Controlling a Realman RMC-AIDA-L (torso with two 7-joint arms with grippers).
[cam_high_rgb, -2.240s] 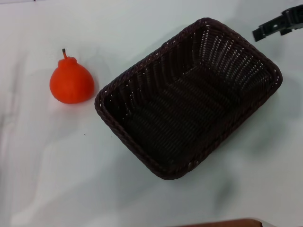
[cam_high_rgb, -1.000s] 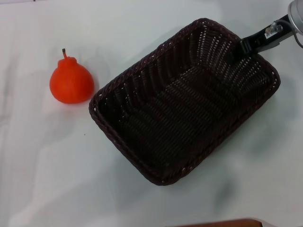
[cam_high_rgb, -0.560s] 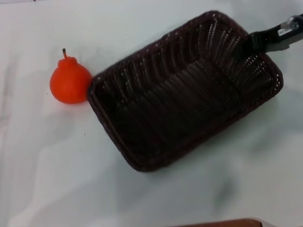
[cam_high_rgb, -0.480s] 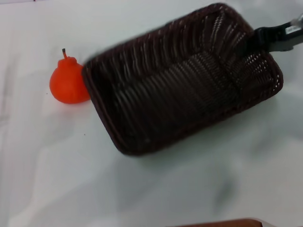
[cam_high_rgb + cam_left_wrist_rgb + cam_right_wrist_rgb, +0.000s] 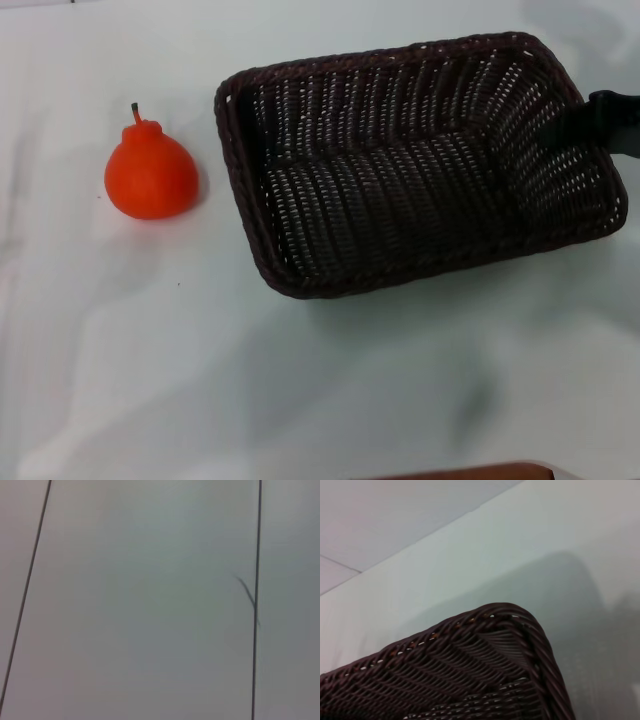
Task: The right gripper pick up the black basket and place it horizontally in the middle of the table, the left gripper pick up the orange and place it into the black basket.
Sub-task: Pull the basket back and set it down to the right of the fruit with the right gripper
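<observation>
right end effector (image 5: 598,122) grips the black basket (image 5: 400,170) rim, orange (image 5: 150,176) beside.

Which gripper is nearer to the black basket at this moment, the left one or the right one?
Right. The right gripper is at the black basket, on its short wall at the robot's right side. The left gripper appears in no view; its wrist camera shows only a plain pale surface.

No text, label, brand, number or sign can be read on anything in these views.
</observation>
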